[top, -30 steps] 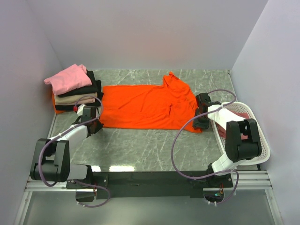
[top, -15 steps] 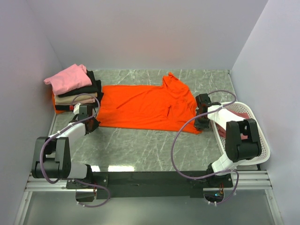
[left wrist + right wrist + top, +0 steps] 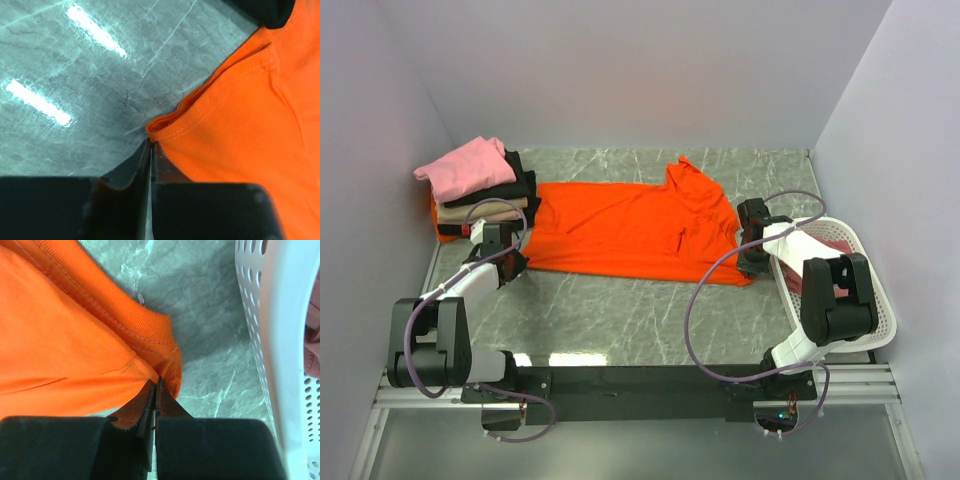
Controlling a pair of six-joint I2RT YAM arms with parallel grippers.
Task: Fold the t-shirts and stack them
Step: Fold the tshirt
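A large orange t-shirt (image 3: 630,225) lies spread across the middle of the table. My left gripper (image 3: 513,264) sits at its near left corner, shut on the hem corner (image 3: 162,125); the fingertips (image 3: 145,150) are pressed together. My right gripper (image 3: 751,266) is at the shirt's near right corner beside the collar (image 3: 125,310), also shut on orange cloth (image 3: 150,371). Folded t-shirts are stacked at the back left, a pink one (image 3: 468,166) on top of black (image 3: 515,185) and beige (image 3: 485,208) ones. A dusty rose-red shirt (image 3: 834,246) lies in the basket.
A white lattice basket (image 3: 865,300) stands at the right edge, close to my right arm; its wall (image 3: 280,340) fills the right of that wrist view. Grey marble tabletop (image 3: 620,320) lies between the shirt and the arm bases. Walls close in on three sides.
Both grippers have closed on the orange shirt's near corners. The left one has shifted left and back, drawing that corner with it; the near edge lies straighter.
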